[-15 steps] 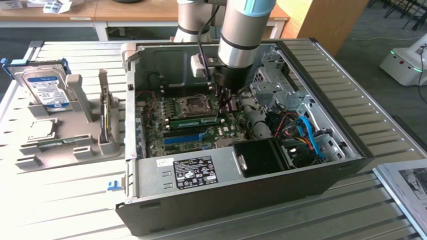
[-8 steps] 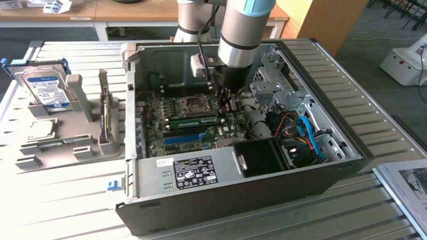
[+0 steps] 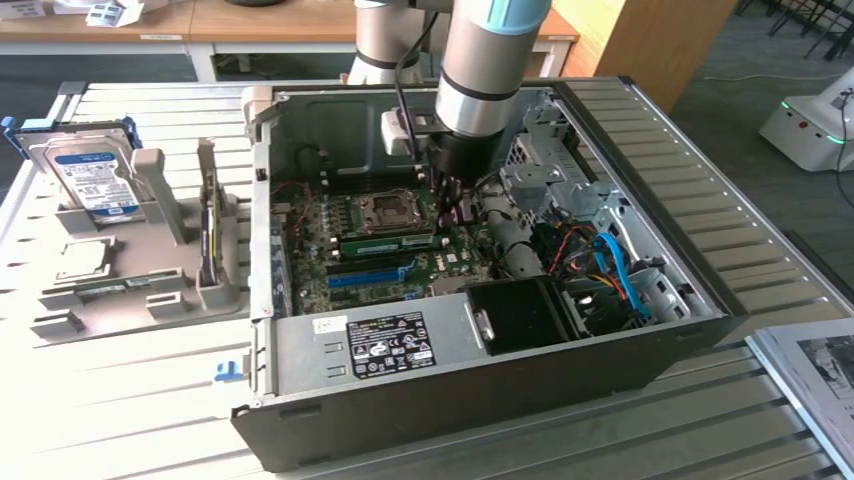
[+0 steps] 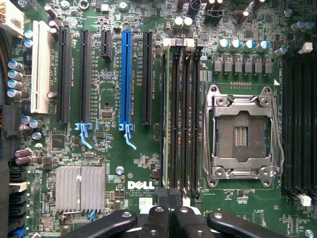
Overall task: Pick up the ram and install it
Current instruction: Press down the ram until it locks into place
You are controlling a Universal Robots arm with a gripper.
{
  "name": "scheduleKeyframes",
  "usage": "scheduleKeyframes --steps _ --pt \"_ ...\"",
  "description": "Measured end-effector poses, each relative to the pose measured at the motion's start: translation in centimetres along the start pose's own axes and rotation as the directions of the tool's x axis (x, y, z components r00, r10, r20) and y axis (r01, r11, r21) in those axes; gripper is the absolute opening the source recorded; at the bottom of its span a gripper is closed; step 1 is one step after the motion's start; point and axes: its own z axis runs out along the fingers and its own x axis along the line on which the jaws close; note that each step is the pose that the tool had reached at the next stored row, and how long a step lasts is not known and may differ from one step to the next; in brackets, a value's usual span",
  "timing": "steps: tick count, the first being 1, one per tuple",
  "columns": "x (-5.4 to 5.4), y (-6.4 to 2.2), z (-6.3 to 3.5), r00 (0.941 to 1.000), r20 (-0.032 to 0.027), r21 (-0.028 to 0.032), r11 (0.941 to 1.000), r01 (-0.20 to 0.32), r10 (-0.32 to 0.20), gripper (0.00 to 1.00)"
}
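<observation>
Gripper [image 3: 447, 212] was down inside the open computer case [image 3: 694, 300], just above the motherboard [image 4: 109, 144]. Its jaws were closed together with nothing visibly clamped between them; in the wrist view the gripper [image 4: 168, 212] showed both black fingers meeting.

The ram [image 3: 387, 241] stood on edge in one of the black memory slots, directly below and just ahead of the fingertips. It ran away from the tool alongside the processor socket [image 4: 241, 134]. Seen edge-on from the wrist, the ram [image 4: 164, 114] was a thin pale line in the slot farthest from the socket. It looked already placed (whether fully latched could not be told). Whether the fingertips touched its upper edge could not be told either.

Handling judgement: a light, stiff, thin board, but fragile.
- Chips and gold contacts should not be pinched.
- Best held across the flat faces near the middle of the upper edge, or pressed on that edge.
- A crooked push would likely bind it in the slot.

The blue slot [image 4: 126, 79] lay farther off to one side of the tool.
</observation>
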Motion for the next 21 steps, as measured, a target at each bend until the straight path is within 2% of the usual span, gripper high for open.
scheduleKeyframes --steps 21 --pt "0.01 -0.01 0.29 1.0000 -0.0001 -0.0001 1.0000 0.000 0.000 0.10"
